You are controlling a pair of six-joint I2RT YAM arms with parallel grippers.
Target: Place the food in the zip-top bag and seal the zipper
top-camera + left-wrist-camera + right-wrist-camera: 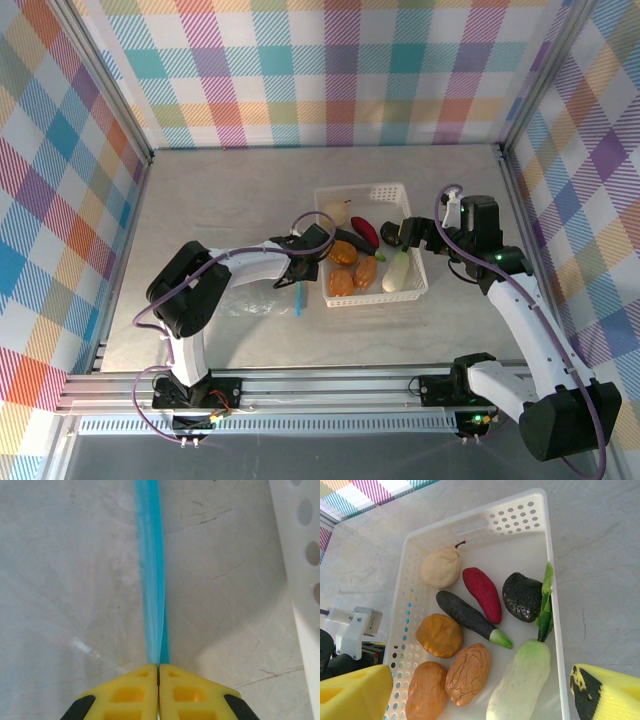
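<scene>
- Eight pieces of food (365,271) are seen lying in the white lattice basket (470,525), which is set on the grey table (220,200).
- Along the basket's far side a pale pear-shaped piece (440,567), a dark red piece (482,594) and a black lump (521,596) are lined up.
- A dark eggplant (465,614) is laid slantwise across the middle, with its green tip against the white radish (520,677).
- Three orange and tan bread pieces (439,635) (468,672) (426,692) are grouped at the near left of the basket.
- The zip-top bag (250,300) is spread flat on the table just left of the basket, and no food is seen in it.
- Its light-blue zipper (152,570) is stretched straight along the mouth edge, beside the basket wall.
- The left claw (159,672) is pressed fully together, with the zipper pinched between its yellow fingers (130,690).
- The right claw (480,690) is spread wide above the basket's right side; nothing is gripped by it.
</scene>
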